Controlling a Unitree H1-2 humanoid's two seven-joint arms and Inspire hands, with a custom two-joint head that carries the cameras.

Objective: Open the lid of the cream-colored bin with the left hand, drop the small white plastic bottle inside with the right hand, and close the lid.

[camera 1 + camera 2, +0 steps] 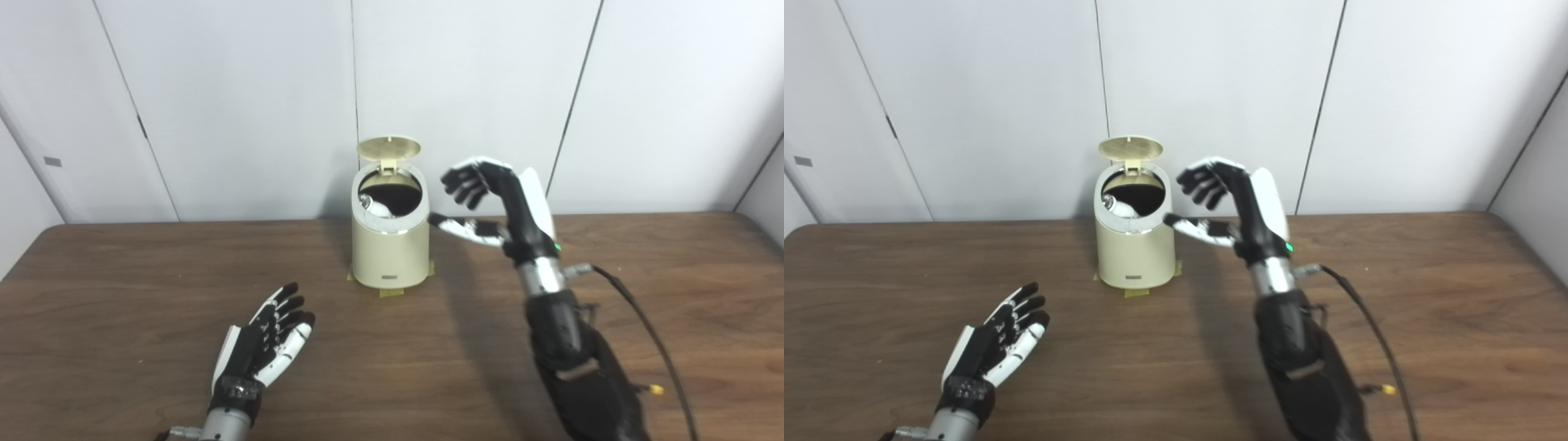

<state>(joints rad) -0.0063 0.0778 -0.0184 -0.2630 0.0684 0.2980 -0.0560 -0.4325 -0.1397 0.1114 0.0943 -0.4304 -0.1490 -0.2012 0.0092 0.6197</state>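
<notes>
Cream bin (390,248) stands upright at back-centre of table (122,294), taped at base; lid (388,147) flipped up on rear hinge, roughly vertical. Small white bottle (375,207) already lying inside, against the left inner wall, seen through the mouth. R hand (484,205) raised just beside bin's right rim, fingers spread and curled loosely, thumb stretched toward bin wall, holding nothing. L hand (269,343) low over table near front-left, well apart from bin, palm facing inward, fingers apart, empty. Judgement: drop looks done; step left is closing lid. To do it well: get R hand clear to the right first so thumb doesn't knock bin or block lid's arc. Bring L hand up behind/above lid top edge, push it forward and down w/ flat fingers, not a grip. Press near the front edge once it's horizontal, so catch engages, if there is one. Risk: sideways shove shifts bin despite tape; bottle appears below rim, so likely no jam.
</notes>
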